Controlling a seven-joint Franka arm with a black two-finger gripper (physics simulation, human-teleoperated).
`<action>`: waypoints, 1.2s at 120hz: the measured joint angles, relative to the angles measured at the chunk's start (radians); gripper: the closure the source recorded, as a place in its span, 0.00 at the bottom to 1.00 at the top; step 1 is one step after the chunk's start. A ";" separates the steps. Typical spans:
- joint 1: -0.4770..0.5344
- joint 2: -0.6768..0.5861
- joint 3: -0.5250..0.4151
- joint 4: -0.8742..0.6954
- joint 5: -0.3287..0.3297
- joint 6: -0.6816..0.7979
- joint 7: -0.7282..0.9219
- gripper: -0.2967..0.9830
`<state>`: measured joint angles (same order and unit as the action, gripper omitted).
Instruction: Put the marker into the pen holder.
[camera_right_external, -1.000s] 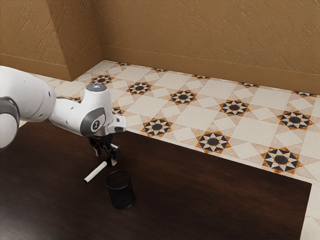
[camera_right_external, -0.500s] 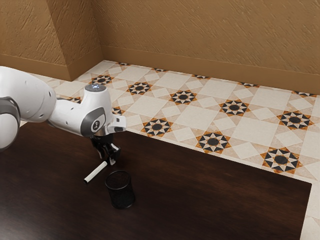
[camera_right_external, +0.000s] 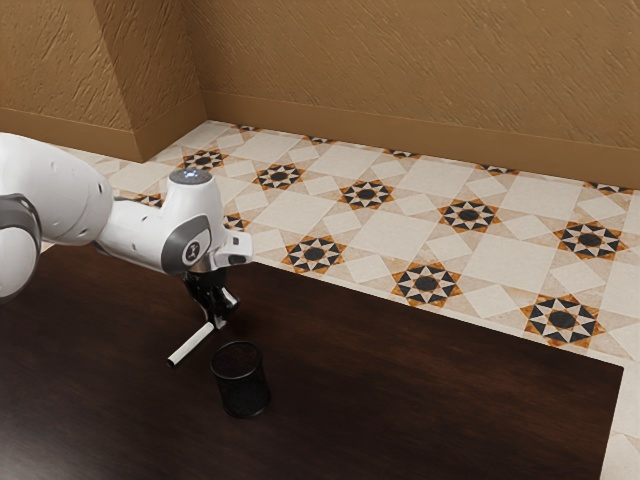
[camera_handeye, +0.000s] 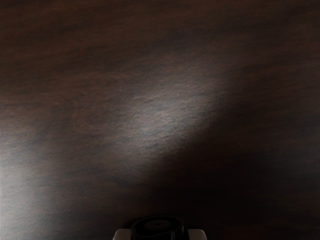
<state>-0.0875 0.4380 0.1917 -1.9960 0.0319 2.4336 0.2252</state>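
Here, our gripper (camera_right_external: 218, 322) has its jaws pinching one end of the marker (camera_right_external: 190, 344), low at the desk (camera_right_external: 420, 400), near its long edge by the tiled floor (camera_right_external: 490, 260). From the jaws the white barrel slants away from that edge toward the exterior view's left, and near it, apart, we have the pen holder (camera_right_external: 241, 382) upright.

Exterior view from high beside the arm (camera_right_external: 62, 195), wrist view from close above, both down onto the same table (camera_right_external: 450, 400)
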 joint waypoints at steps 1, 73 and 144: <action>0.000 0.000 0.000 0.000 0.000 0.000 0.000 0.73; -0.005 -0.526 -0.132 -0.120 -0.003 0.027 -0.008 0.78; -0.003 -0.931 -0.212 -0.423 -0.007 -0.081 -0.021 0.79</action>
<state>-0.0904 -0.4926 -0.0201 -2.4195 0.0252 2.3524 0.2044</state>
